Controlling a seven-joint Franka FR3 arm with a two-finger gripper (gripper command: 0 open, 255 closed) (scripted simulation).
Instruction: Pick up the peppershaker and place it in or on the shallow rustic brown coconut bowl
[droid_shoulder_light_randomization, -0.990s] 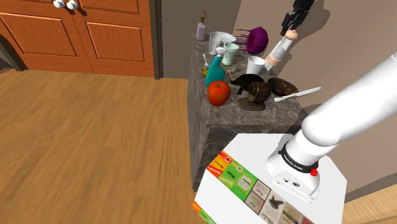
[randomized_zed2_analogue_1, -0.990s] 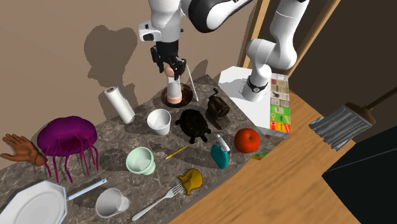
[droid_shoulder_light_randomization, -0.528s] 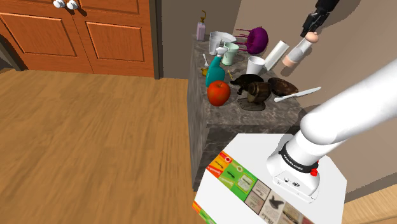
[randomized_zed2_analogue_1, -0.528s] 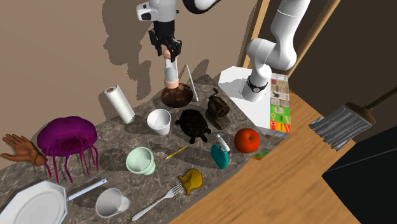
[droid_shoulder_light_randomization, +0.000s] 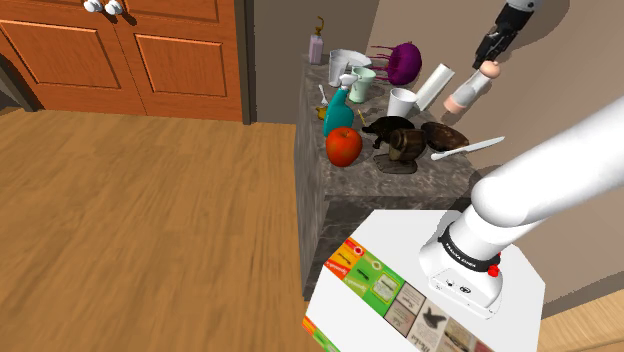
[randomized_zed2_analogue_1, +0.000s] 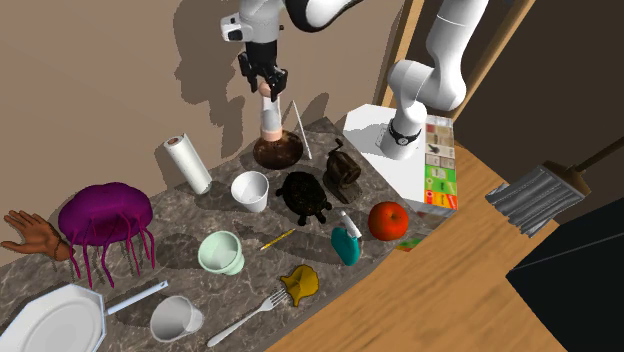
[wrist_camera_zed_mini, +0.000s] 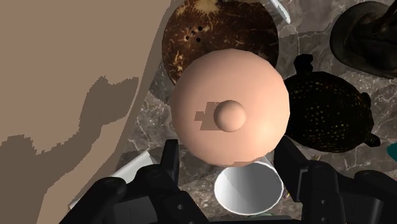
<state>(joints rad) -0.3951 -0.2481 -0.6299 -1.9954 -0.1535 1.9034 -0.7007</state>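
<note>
- The shaker hangs upright over the bowl, not touching it, pinched at its narrow top by my claw.
- It looks stiff, smooth and light (slippery, I'd guess), so that neck seems the right place to grip it.
- The dark marbled counter is crowded, with a turtle and a cup near the bowl.
- Tan wall behind, wood floor beside.

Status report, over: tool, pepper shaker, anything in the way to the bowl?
Tool shut on pepper shaker. Shaker in the air, roughly above coconut bowl. Beside bowl's rim, a thin white utensil.
</note>
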